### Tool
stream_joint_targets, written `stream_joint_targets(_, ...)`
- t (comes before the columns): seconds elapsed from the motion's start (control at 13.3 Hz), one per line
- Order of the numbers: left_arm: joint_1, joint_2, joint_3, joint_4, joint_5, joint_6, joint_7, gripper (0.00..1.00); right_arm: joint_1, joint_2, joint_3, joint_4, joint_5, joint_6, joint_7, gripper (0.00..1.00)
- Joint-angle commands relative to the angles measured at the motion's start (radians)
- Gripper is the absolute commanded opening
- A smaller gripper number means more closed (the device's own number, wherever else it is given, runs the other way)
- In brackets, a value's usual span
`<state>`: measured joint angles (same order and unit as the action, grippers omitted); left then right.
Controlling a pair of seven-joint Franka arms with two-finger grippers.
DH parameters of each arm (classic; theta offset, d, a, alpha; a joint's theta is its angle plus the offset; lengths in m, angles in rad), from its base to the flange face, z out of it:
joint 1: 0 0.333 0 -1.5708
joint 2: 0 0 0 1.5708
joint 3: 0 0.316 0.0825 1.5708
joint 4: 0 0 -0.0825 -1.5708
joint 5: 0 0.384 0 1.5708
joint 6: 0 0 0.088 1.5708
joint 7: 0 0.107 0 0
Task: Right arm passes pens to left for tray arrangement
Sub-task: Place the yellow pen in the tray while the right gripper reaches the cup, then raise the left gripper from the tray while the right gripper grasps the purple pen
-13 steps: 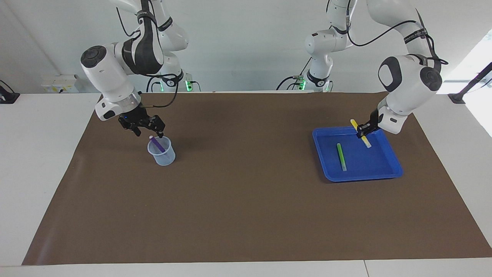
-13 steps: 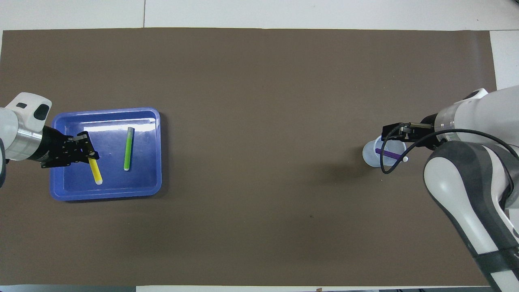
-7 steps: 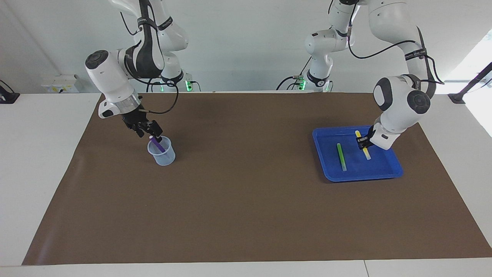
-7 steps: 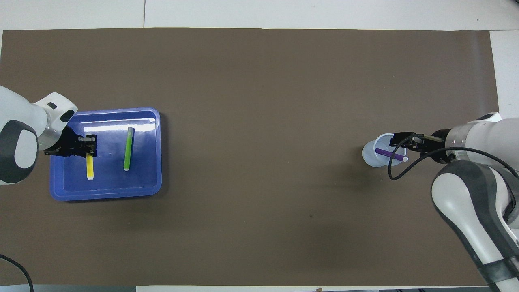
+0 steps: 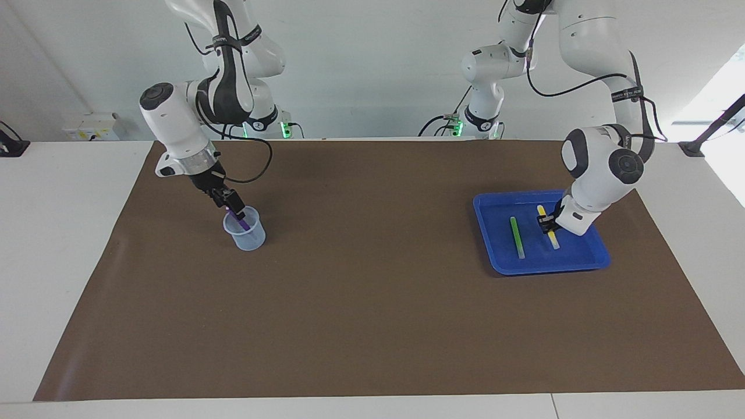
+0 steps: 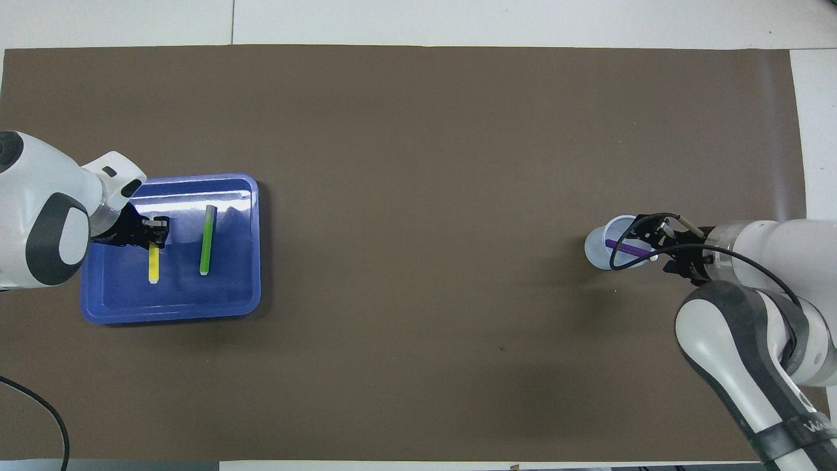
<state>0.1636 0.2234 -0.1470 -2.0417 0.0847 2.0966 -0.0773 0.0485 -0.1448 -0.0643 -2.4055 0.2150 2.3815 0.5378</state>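
Both grippers are low at the two ends of the brown mat. Left gripper is down inside the blue tray, its fingers clamped on the yellow pen, which lies beside the green pen on the tray floor. Right gripper sits at the rim of the translucent cup, fingers spread around the purple pen leaning inside it.
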Motion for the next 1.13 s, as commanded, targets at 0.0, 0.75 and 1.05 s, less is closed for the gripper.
stream_joint_targets(0.0,0.008,0.020,-0.003,0.006,0.018,0.030,-0.010,0.00,0.004,-0.035,0.001,-0.032,0.021,0.021,0.021,0.82)
stream_joint_targets(0.75,0.022,0.020,-0.006,0.012,0.006,0.019,-0.012,1.00,0.004,-0.029,0.001,-0.026,0.047,0.036,0.007,0.34)
stream_joint_targets(1.05,0.024,0.007,-0.005,0.105,-0.091,-0.112,-0.022,1.00,0.004,-0.024,0.001,-0.017,0.047,0.038,0.005,0.02)
